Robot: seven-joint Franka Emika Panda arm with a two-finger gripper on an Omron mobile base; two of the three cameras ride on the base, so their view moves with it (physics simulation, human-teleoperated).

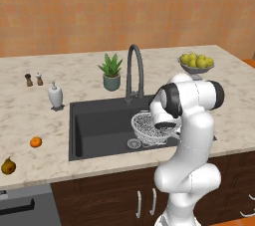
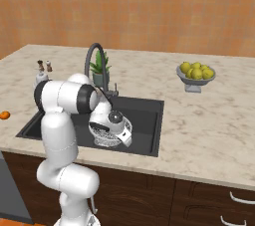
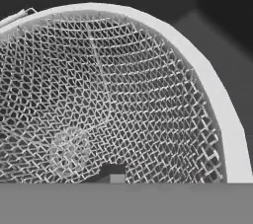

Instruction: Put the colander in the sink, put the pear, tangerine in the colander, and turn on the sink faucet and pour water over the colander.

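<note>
Your pincer (image 3: 112, 172) hangs over the colander (image 1: 149, 129); its spread can't be told. The colander sits at the sink's (image 1: 94, 125) right front, leaving you free room leftward.

One pear (image 1: 8, 166), one tangerine (image 1: 36, 142), one colander (image 1: 149, 129)

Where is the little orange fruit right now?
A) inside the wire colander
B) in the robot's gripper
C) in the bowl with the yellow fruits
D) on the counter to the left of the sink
D: the tangerine lies on the counter left of the sink, near the pear, while the colander in the sink has no fruit in it.
</note>
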